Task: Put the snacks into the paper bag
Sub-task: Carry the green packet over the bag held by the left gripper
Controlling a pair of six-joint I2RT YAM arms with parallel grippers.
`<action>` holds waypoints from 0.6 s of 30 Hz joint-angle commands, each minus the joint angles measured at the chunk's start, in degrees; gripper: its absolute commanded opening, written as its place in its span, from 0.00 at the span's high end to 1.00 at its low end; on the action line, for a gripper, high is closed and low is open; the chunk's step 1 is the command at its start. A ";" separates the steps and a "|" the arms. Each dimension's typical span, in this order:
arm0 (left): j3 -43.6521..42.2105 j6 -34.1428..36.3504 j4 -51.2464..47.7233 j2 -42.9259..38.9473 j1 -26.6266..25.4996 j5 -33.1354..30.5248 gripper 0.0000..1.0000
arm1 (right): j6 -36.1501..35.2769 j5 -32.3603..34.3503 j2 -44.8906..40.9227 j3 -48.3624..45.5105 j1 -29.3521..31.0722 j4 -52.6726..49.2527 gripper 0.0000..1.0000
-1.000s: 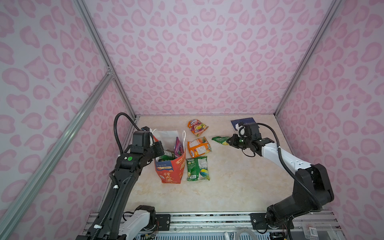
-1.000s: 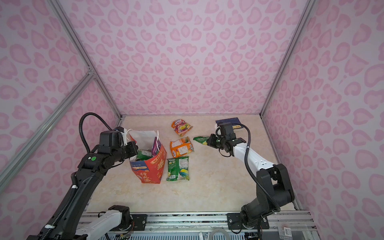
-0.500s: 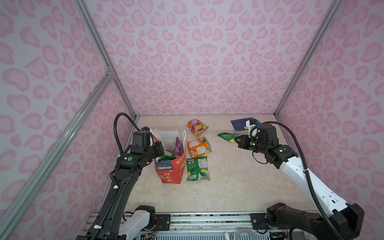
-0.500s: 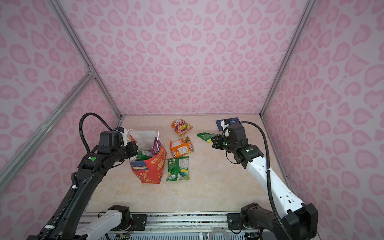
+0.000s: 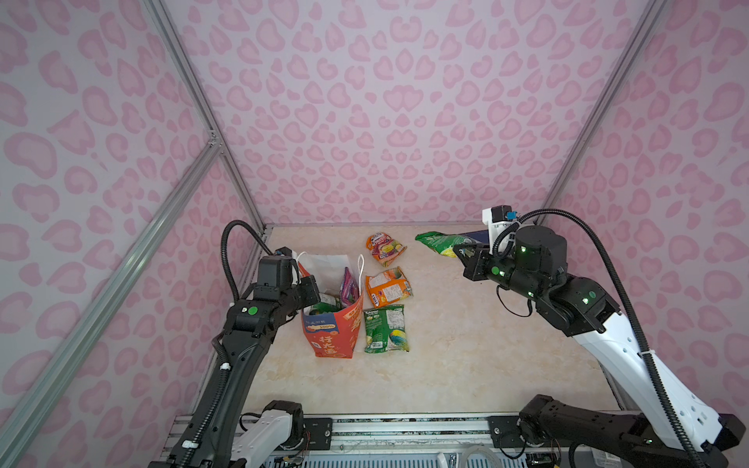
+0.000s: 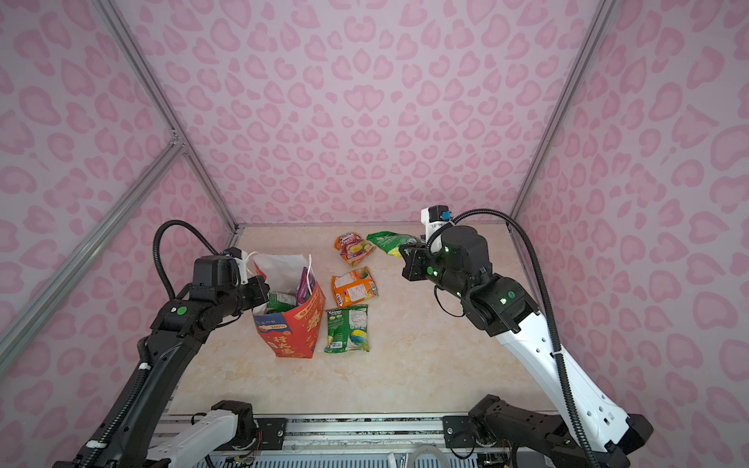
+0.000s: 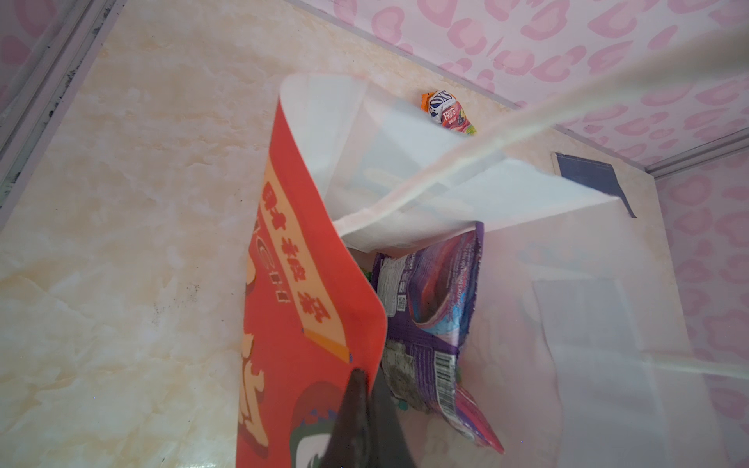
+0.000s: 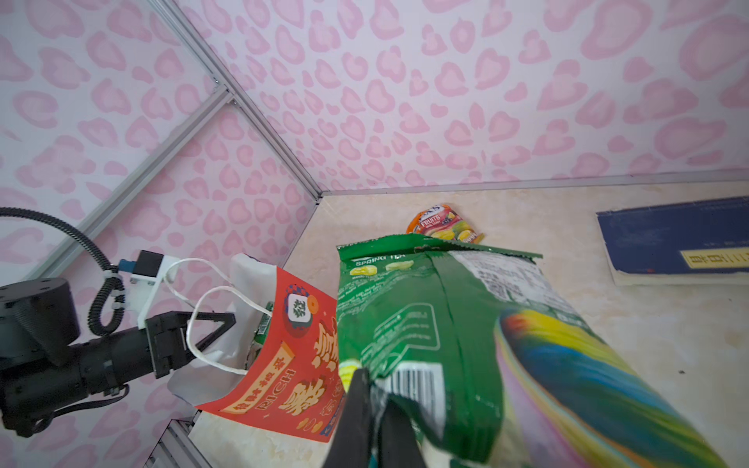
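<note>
- Snacks are lying in a row on the counter [image 5: 466,356], just beside the paper bag [image 5: 336,330]. A green packet [image 5: 385,328] is nearest the front, an orange packet [image 5: 388,285] is behind it, and a FOX'S packet [image 5: 385,249] is farther back.
- Paper bag is standing upright near the counter's left edge with its mouth open. A purple packet [image 7: 437,291] is sticking up inside, and something green, probably another packet, is showing below it.
- Left tool [image 7: 364,381] is pinching the bag's red rim, with its fingers pressed together on the paper.
- Right tool [image 8: 369,389] is pinching a raised green packet [image 8: 425,324] by its barcode end, holding it in the air over the counter's right rear, well apart from the bag.
- A dark blue book [image 8: 668,239] is lying on the counter beyond it.
</note>
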 commanded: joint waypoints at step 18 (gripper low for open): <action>-0.22 0.78 -0.24 0.08 0.00 -0.02 0.97 | -6.96 -0.87 28.00 36.27 16.88 4.27 1.00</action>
